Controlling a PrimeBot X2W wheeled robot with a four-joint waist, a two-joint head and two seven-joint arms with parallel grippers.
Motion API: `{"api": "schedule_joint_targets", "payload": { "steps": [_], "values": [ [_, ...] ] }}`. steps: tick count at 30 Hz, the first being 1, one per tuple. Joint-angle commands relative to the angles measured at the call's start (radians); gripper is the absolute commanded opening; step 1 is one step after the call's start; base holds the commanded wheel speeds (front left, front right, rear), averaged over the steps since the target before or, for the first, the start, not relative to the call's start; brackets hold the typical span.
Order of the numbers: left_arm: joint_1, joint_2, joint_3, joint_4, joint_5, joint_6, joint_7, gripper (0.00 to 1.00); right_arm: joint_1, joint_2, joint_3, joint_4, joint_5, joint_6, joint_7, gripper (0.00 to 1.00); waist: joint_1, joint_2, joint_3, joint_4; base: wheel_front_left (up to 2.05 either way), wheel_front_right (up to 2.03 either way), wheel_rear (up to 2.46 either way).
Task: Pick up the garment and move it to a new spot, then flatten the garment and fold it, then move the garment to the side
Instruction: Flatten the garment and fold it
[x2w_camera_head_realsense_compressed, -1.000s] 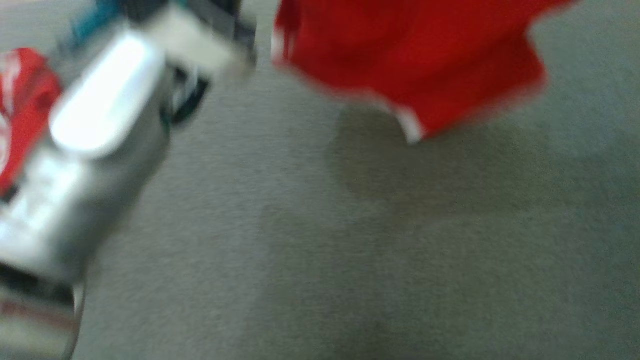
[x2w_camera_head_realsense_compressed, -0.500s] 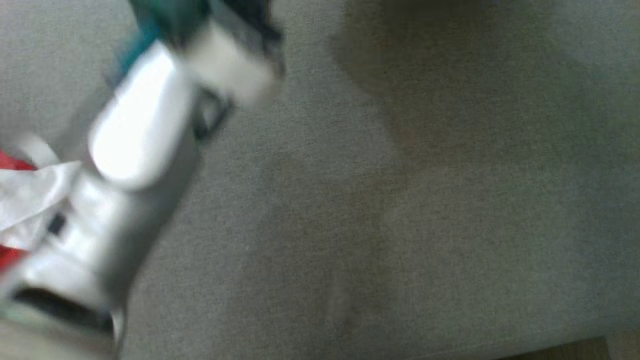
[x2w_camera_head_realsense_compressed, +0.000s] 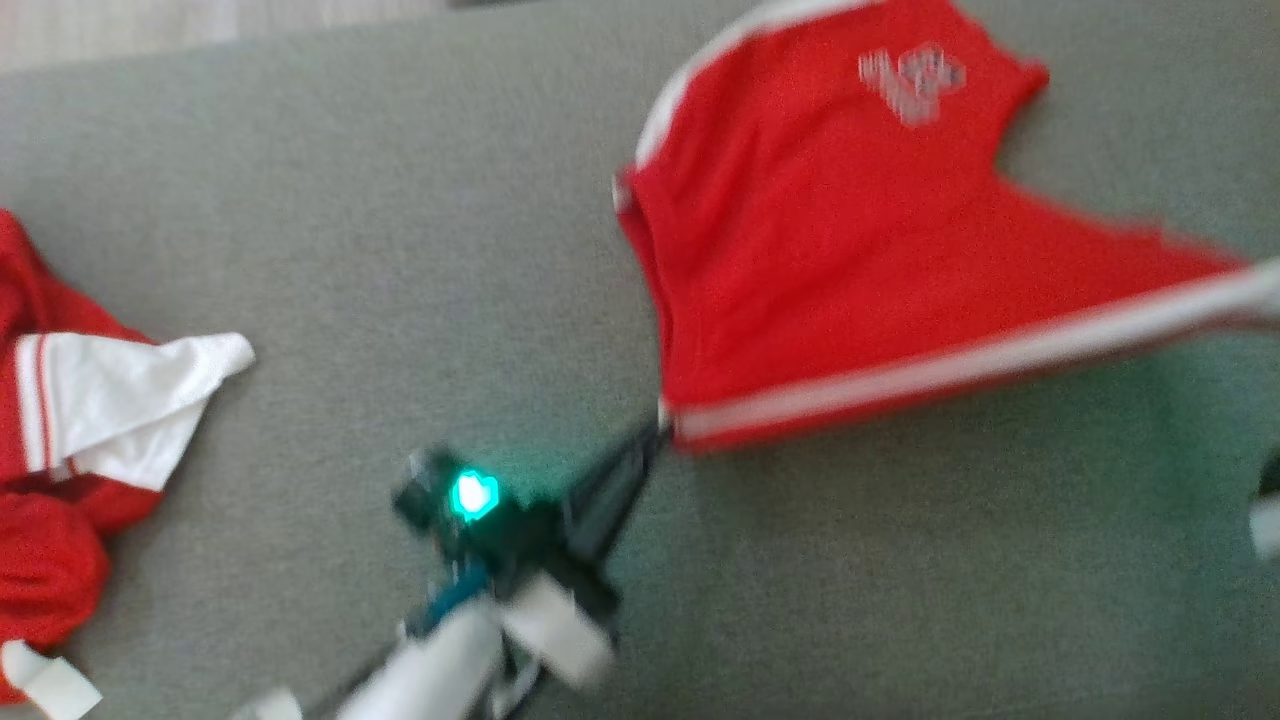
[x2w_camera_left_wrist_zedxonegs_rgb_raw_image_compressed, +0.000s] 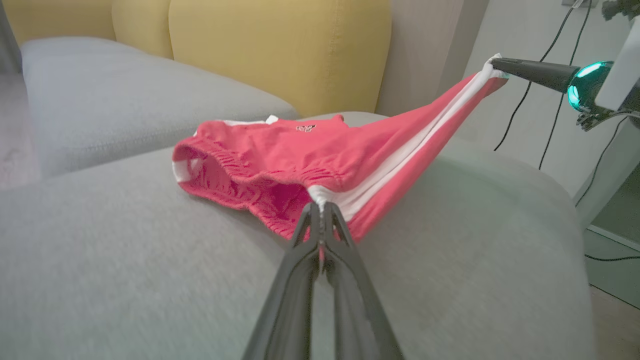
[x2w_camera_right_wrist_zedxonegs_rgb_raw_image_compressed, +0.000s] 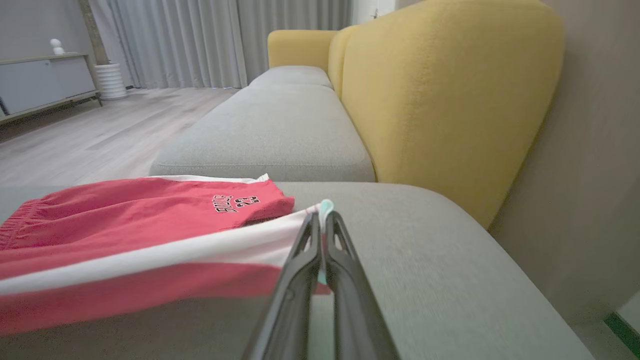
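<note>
Presently catalogued, from the task's item outward.

1. Red fabric shorts with a white side stripe, a gathered elastic waistband and a small printed emblem near one leg hem. Location: far right part of the grey fabric sofa seat, close to its far edge in the head view. The far side of the shorts lies on the seat. The near, striped side is lifted off it and drawn taut in a straight line between the two grippers.

2. Left gripper: two long dark fingers pressed together, clamped on the waistband end of the white stripe, low over the seat. A green light glows at its base in the head view.

3. Right gripper: fingers pressed together, pinching the hem end of the same stripe. The left wrist view shows it raised above the seat's right end, also with a green light.

4. Crumpled red and white garment: lying at the seat's left edge, well apart from the shorts.

5. Yellow upholstered backrest: upright behind the seat in both wrist views.

6. Pale wooden floor, with grey curtains beyond it.

7. Black cables: hanging against the wall past the seat's right end.
</note>
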Motion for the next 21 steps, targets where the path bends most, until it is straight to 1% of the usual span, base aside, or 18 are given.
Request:
{"api": "schedule_joint_targets", "payload": {
  "steps": [1,6,8,10,13,15,18,21],
  "values": [
    [0.020,0.015,0.025,-0.035,0.003,0.002,-0.004,0.00,0.056,-0.019,-0.022,-0.053,-0.006,0.006,0.014,0.00,0.0002,-0.0001,-0.041,0.014,0.00,0.00,0.00],
    [0.162,0.026,0.024,-0.080,-0.013,0.002,-0.004,0.00,0.273,0.042,-0.155,-0.235,-0.025,0.006,0.086,0.00,0.0002,-0.0001,-0.073,0.048,0.00,0.00,0.00],
    [0.180,0.027,0.041,-0.111,-0.015,0.002,-0.004,0.00,0.318,0.066,-0.202,-0.303,-0.038,0.006,0.121,0.00,0.0002,-0.0001,-0.067,0.065,0.00,0.00,0.00],
    [0.175,0.019,0.056,-0.139,-0.020,0.002,-0.004,0.00,0.328,0.079,-0.237,-0.353,-0.058,0.006,0.155,0.00,0.0002,-0.0001,-0.055,0.081,0.00,0.00,0.00],
    [0.121,-0.009,0.074,-0.147,-0.023,0.002,-0.004,0.00,0.288,0.081,-0.267,-0.385,-0.088,0.006,0.203,0.00,0.0002,-0.0001,-0.021,0.103,0.00,0.00,0.00],
    [0.059,-0.044,0.072,-0.129,-0.037,0.002,-0.004,0.00,0.231,0.066,-0.267,-0.379,-0.109,0.006,0.232,0.00,0.0002,-0.0001,0.007,0.115,0.00,0.00,0.00],
    [-0.057,-0.083,0.055,-0.068,-0.071,0.002,-0.002,0.00,0.117,0.026,-0.232,-0.337,-0.120,0.006,0.274,0.00,0.0002,-0.0001,0.050,0.129,0.00,0.00,0.00],
    [-0.172,-0.105,0.059,0.019,-0.095,0.003,0.023,0.00,-0.020,-0.032,-0.167,-0.257,-0.113,0.006,0.305,0.00,0.0002,-0.0001,0.089,0.138,0.00,0.00,0.00]
  ]
}}
